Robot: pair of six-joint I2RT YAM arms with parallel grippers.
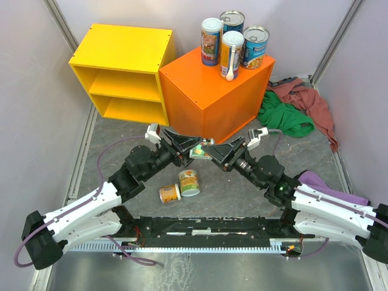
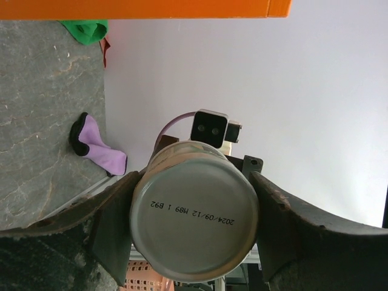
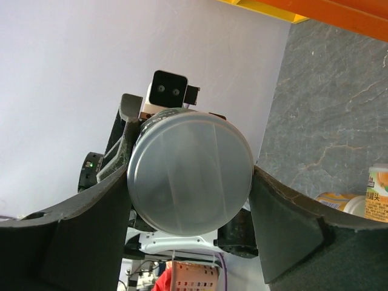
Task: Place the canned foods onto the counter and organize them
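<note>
There are seven canned foods [image 1: 254,46]: four tall tins [image 1: 211,41] at one o'clock, one raised tin [image 1: 200,153] at centre, two short tins [image 1: 188,182] toward six; one counter [image 1: 206,103], one shelf unit [image 1: 121,54], three cloths [image 1: 285,118].

Four cans [image 1: 211,41] stand on the counter [image 1: 206,82] — two cans [image 1: 188,182] before it, shelf unit [image 1: 121,48] left.

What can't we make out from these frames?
- Label of the silver-ended metal tin clamped between left gripper and right gripper: top view, fingers cover it; wrist views show only its ends.
- Rear blue-labelled tin on the orange box-shaped counter: top view, front tins hide most.
- Upright orange-labelled tin on the table: right wrist view, cut by frame edge.
</note>
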